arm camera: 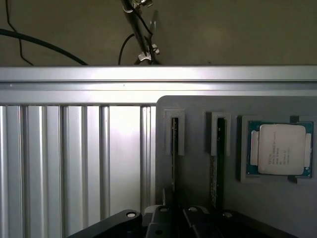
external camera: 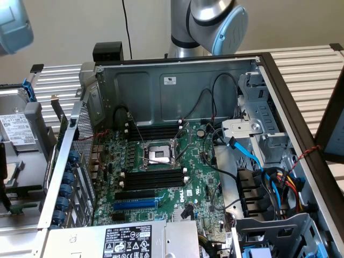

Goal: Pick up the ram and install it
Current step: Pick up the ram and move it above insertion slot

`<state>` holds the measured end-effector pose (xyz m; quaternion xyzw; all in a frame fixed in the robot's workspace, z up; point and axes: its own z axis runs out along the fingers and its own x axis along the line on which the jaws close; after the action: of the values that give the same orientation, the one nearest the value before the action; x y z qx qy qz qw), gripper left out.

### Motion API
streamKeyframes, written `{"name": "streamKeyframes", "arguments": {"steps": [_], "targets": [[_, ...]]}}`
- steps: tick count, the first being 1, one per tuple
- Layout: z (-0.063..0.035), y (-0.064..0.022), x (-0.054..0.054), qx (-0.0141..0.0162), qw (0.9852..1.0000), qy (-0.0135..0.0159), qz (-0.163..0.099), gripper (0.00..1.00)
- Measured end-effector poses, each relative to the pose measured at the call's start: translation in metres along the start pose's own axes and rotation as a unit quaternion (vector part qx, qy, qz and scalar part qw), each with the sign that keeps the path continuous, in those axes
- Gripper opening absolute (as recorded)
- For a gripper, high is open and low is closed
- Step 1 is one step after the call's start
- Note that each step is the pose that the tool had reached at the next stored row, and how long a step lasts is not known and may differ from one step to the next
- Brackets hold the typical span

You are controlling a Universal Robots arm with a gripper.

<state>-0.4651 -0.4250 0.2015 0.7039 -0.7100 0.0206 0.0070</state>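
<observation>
A: Looking down from the wrist, where does the ram (arm camera: 173, 158) sit?

B: It stands on edge in a slot of a grey holder (arm camera: 198, 148). That is the slot farther from the processor (arm camera: 282, 148), which lies in its own recess on the same holder. A second thin board (arm camera: 215, 168) stands in the slot between the two.

A: And the holder itself?

B: It rests on a slatted metal table (arm camera: 59, 158), just beside an aluminium rail (arm camera: 158, 79).

A: What about the gripper?

B: The gripper (arm camera: 177, 218) is at the end of the ram away from the rail, its black body roughly in line with that slot. I cannot tell whether it has closed on the board or only stands around it.

A: And the computer?

B: In the exterior view the open computer case (external camera: 177, 86) lies with its motherboard (external camera: 193, 177) facing up. Black memory slots (external camera: 153, 180) run on the near and far sides of the processor socket (external camera: 160, 155). A blue expansion slot (external camera: 134, 205) lies nearer still. The robot arm (external camera: 215, 21) rises behind the far wall of the case.
</observation>
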Motion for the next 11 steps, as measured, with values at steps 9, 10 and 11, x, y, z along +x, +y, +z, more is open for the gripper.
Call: {"name": "streamKeyframes", "arguments": {"steps": [9,10,11], "targets": [[0.0003,0.0000,0.0000,0.0000,1.0000,0.0001,0.000,0.14],[0.0003,0.0000,0.0000,0.0000,1.0000,0.0001,0.000,0.12],[0.0002,0.0000,0.0000,0.0000,1.0000,0.0001,0.000,0.12]]}}
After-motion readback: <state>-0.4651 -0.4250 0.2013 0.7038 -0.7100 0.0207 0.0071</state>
